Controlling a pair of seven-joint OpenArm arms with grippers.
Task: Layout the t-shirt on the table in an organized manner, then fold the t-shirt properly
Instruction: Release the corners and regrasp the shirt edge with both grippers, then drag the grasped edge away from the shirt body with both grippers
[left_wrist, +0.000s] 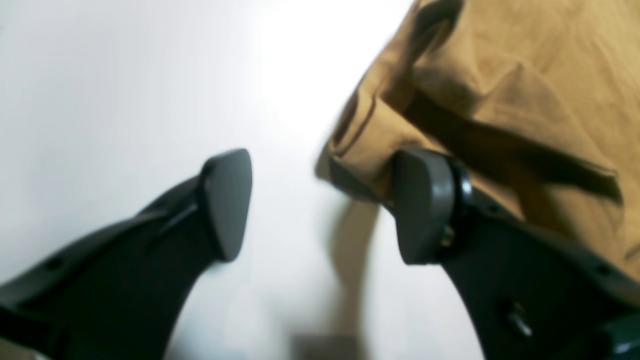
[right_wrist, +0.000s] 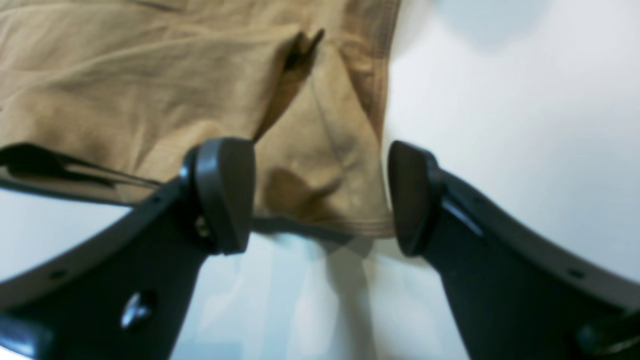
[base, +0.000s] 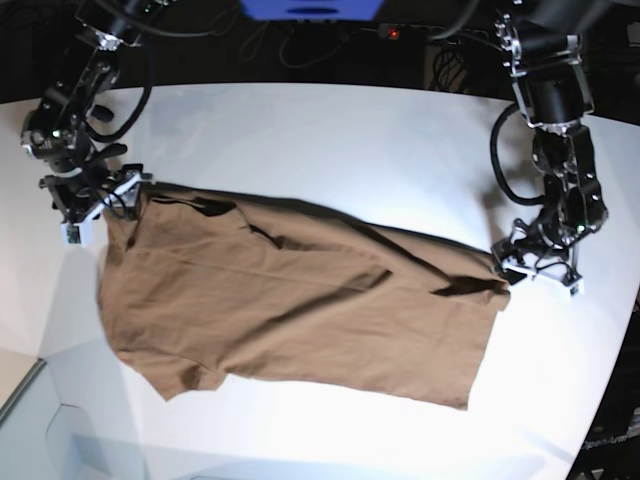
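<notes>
The brown t-shirt (base: 300, 300) lies spread and wrinkled across the white table (base: 330, 130), with folds along its upper edge. In the base view my left gripper (base: 515, 262) sits at the shirt's right corner. My right gripper (base: 100, 215) is at its upper left corner. In the left wrist view the left gripper (left_wrist: 325, 205) is open; the t-shirt (left_wrist: 525, 75) edge reaches just inside its right finger (left_wrist: 422, 205), with nothing clamped. In the right wrist view the right gripper (right_wrist: 320, 197) is open, and a corner of the t-shirt (right_wrist: 125, 75) lies loose between its pads.
Dark cables and a blue object (base: 312, 8) sit behind the table's far edge. The table's curved rim (base: 610, 400) runs down the right, close to my left arm. A lower grey surface (base: 40, 420) shows at the bottom left.
</notes>
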